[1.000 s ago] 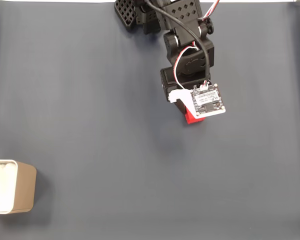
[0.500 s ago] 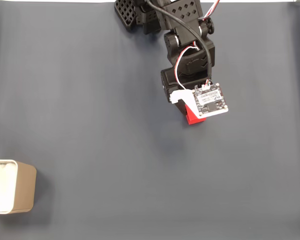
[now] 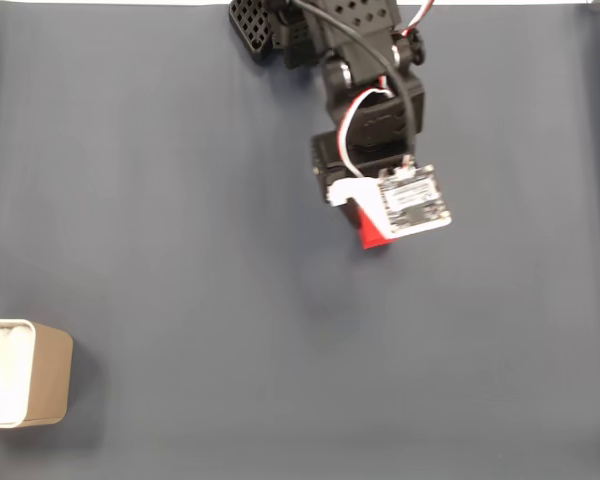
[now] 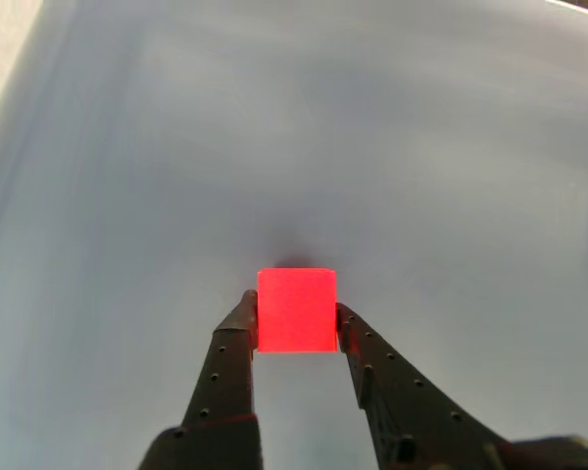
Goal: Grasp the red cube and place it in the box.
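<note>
The gripper (image 4: 296, 315) is clenched on the red cube (image 4: 296, 309), one black finger (image 4: 237, 338) against each side, apparently lifted just above the grey mat (image 4: 421, 147).

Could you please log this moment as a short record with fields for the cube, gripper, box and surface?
cube: red cube held between the fingertips
gripper: gripper shut on the red cube, one finger on each side
box: box at the fixed view's lower left edge, far from the cube
surface: dark cloth
</note>
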